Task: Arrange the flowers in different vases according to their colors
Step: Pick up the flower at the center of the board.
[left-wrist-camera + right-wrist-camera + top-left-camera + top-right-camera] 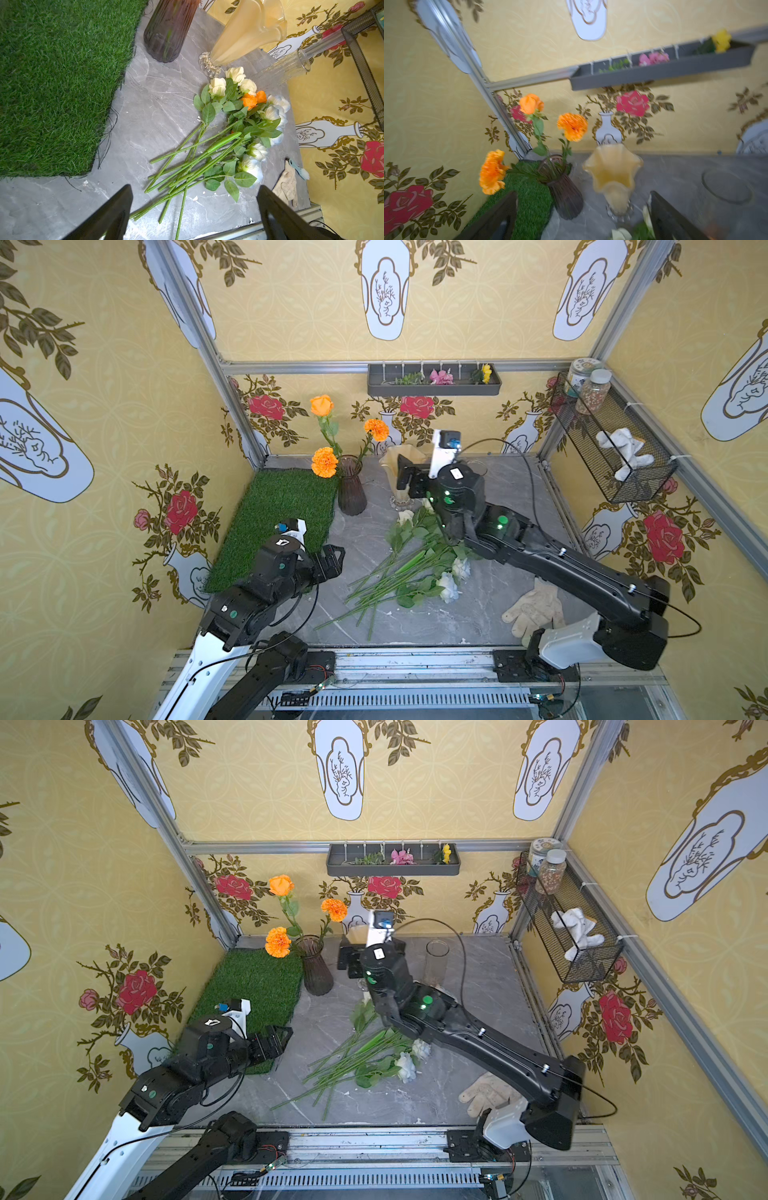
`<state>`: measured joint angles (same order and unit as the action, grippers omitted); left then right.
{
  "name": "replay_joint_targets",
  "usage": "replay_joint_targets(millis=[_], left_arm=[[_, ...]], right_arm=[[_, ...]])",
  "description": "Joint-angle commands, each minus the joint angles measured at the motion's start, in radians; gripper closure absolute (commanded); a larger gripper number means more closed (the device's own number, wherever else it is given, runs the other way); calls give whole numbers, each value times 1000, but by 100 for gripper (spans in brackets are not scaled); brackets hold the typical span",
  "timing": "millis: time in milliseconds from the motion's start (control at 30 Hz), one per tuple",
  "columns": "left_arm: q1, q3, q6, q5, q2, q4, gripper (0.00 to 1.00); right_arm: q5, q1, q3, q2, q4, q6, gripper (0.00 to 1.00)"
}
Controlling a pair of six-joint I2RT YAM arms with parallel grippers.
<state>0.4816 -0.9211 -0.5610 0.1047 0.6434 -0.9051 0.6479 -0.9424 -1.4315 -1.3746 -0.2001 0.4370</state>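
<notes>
- At the near edge of the grey table (436, 626), right-arm side: a work glove (534, 610) lying flat.
- A little farther in, over the near corner of the grass mat (270, 510): left gripper (334, 558), jaws spread wide with nothing between them. It points at the stem ends of the heap and is clear of them.
- Mid-table: loose flowers (225, 140) lying in a heap, stems fanned toward the left gripper. The heads are cream-white roses (217, 86), pale-blue-tinted roses (274, 112) and orange heads (252, 99) tucked among them.
- Past the heap: right gripper (405, 477), jaws fully apart and holding nothing, raised level with the cream ruffled vase (612, 172). Its wrist view is blurred.
- Back row: the dark purple ribbed vase (352, 493) stands upright at the mat's far corner. It holds a tall orange rose (322, 405) and two marigolds (376, 429). The cream vase stands just beside it, then the clear glass cylinder (436, 963), also upright.
- Back wall: a grey tray (434, 390) with small pink and yellow flowers.
- Right wall: a wire basket (615, 472).
</notes>
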Motion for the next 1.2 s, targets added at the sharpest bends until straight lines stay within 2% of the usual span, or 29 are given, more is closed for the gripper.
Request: replay_joint_targets(millis=[0, 100, 167, 300, 433, 533, 767, 933, 1167], left_arm=[[1, -8, 7, -60, 42, 25, 8], [18, -23, -1, -77, 98, 19, 11], [51, -29, -26, -46, 128, 11, 12], [169, 24, -132, 1, 174, 91, 12], [310, 46, -204, 79, 293, 177, 12], [365, 30, -221, 88, 419, 228, 12], [369, -46, -198, 118, 638, 277, 20], [367, -164, -107, 130, 817, 256, 36], [356, -231, 0, 46, 959, 308, 37]], right_arm=[[-84, 15, 180, 117, -245, 344, 3], [-98, 17, 364, 249, -269, 466, 3], [-103, 18, 471, 324, -272, 529, 3], [-117, 17, 654, 428, -264, 639, 3], [-138, 17, 791, 482, -181, 651, 3], [-148, 15, 817, 496, -121, 615, 3], [-166, 11, 839, 492, -87, 588, 3], [-165, 14, 869, 529, -69, 589, 3], [-148, 34, 961, 660, -30, 622, 3]])
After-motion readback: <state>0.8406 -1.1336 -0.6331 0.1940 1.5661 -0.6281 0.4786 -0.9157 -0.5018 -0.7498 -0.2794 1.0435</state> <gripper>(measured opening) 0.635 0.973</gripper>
